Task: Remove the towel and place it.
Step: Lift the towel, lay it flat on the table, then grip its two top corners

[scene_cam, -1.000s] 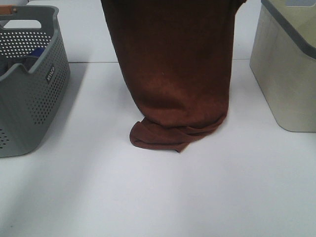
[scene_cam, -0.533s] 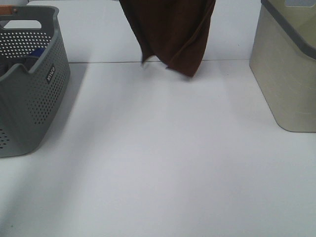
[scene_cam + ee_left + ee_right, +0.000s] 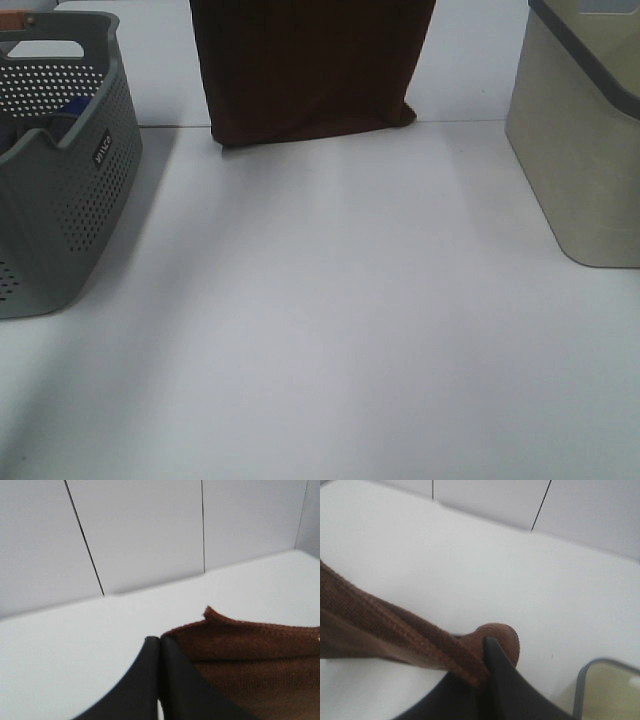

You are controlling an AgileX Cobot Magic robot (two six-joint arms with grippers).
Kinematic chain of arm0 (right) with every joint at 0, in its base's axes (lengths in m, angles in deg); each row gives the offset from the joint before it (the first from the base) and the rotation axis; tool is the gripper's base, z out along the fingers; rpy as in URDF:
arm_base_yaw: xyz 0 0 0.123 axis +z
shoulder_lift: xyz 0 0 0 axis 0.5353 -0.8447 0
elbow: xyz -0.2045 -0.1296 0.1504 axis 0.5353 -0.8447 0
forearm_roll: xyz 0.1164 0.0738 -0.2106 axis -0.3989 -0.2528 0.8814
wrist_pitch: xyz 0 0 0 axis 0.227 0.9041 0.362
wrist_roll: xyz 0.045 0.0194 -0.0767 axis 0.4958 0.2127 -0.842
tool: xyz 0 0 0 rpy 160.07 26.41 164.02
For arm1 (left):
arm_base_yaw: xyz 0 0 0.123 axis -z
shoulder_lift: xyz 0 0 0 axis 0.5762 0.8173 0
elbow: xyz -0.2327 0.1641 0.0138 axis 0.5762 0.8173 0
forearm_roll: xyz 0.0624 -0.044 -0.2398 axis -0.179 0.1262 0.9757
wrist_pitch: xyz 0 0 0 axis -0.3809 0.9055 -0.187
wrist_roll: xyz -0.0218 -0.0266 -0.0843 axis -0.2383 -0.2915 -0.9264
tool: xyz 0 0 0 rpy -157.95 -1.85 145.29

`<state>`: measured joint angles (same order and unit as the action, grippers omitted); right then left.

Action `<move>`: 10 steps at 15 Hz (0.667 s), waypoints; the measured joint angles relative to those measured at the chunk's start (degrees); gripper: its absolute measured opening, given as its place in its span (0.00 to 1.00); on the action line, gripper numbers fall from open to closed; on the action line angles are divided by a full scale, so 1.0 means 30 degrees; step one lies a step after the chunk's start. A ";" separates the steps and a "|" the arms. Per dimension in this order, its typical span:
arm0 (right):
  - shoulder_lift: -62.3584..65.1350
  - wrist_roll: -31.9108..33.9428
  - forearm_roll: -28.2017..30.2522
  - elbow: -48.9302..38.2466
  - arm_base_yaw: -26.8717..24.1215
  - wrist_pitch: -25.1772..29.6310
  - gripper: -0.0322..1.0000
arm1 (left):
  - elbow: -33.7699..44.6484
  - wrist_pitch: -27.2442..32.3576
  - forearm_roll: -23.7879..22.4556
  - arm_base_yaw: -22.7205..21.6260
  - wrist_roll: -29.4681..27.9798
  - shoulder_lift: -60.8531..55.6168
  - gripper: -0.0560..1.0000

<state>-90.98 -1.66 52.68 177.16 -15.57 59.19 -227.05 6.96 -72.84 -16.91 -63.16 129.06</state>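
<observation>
Your left gripper [image 3: 159, 642] has its two black fingers [image 3: 186, 685] pressed flat together with no gap between them, and a corner of the towel [image 3: 250, 665] comes out right at their tips and spreads off to one side of them. Your right gripper [image 3: 478, 668] is clamped too: the towel's [image 3: 380, 620] stitched hem runs taut into the pinch, and a small bulge of cloth pokes out just past the fingertips. Between your two grips the towel [image 3: 310, 70] hangs as a wide dark reddish-brown sheet, dropping from beyond the top of the exterior high view. Its lower edge lies fairly level over the far part of the white table [image 3: 330, 330], though you cannot tell whether it touches. Well out to the left gripper's side stands a grey perforated basket [image 3: 60, 200] with a blue cloth [image 3: 70, 105] inside. A beige bin [image 3: 580, 150] stands on the right gripper's side, its rim just beyond the fingers in the right wrist view.
</observation>
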 joint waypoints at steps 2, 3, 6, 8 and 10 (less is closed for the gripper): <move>-0.0172 0.0382 -0.0019 -0.1318 0.0000 0.2521 0.03 | 0.0382 0.3361 0.1432 0.0000 0.0497 0.0267 0.05; -0.0191 0.0535 -0.0019 -0.1833 0.0000 0.3571 0.03 | 0.0401 0.4679 0.2292 0.0000 0.0859 0.0363 0.05; -0.0191 0.0726 -0.0153 -0.2597 0.0000 0.5558 0.03 | 0.0401 0.8346 0.3686 0.0000 0.1299 0.0516 0.05; -0.0191 0.1356 -0.0554 -0.2636 0.0000 0.5672 0.03 | 0.0401 1.0447 0.3973 0.0000 0.1299 0.0573 0.05; -0.0019 0.1528 -0.1012 -0.3266 0.0000 0.5672 0.03 | 0.0401 1.1898 0.4030 0.0000 0.1299 0.0630 0.05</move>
<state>-91.04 2.92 49.65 167.36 -15.57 76.21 -225.84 42.66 -60.75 -16.91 -59.26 130.95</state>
